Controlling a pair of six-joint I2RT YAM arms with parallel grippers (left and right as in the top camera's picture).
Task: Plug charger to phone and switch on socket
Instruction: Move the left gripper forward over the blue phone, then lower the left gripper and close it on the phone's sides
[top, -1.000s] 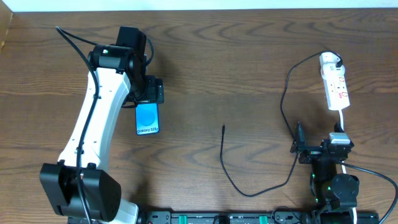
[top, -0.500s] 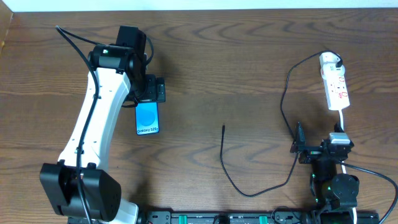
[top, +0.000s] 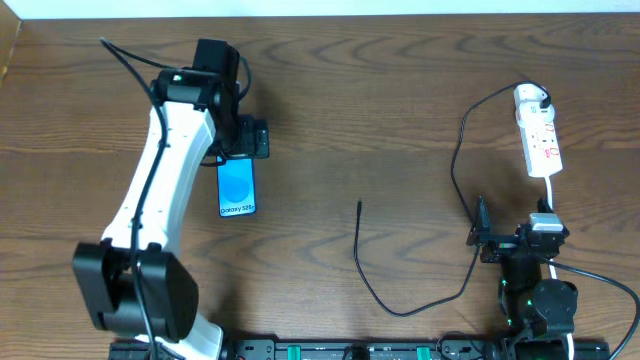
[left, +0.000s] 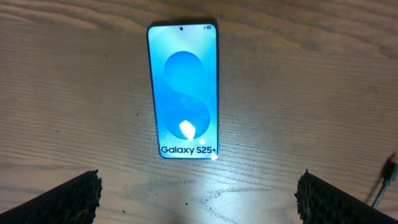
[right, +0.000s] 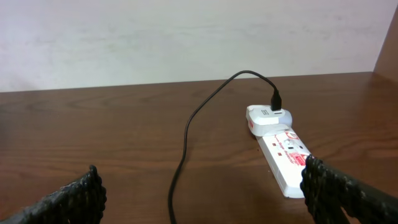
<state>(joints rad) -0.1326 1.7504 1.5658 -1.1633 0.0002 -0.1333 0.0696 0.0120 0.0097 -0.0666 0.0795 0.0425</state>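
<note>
Over the phone (top: 237, 188) the left gripper (top: 240, 140) hovers with its fingers spread wide, gripping nothing; in the wrist view the two dark fingertips (left: 74, 199) sit low at either side with the phone (left: 183, 91) flat on the wood between and beyond them, touched by neither; the screen faces up, its "Galaxy S25+" text at the end nearer the robot

The trouble I expect starts with the phone itself; it is slim and lies flush on the table, so fingers closing on it may only shove it along the wood; the cable (top: 357, 245) has its loose tip well to the right of the phone, so one of them has to travel; that tip is thin and could twist in a grip and miss the port; a hard pull could also drag the power strip (top: 540, 140), far to the right of the phone, where the cable's other end is already plugged in (right: 277, 102); whether the strip's switch is on I cannot tell

The left arm reaches out long from its base, wrist bent down over the phone's far end; the right arm is folded back far to the phone's right, its gripper (right: 205, 199) likewise open and empty, facing the power strip
</note>
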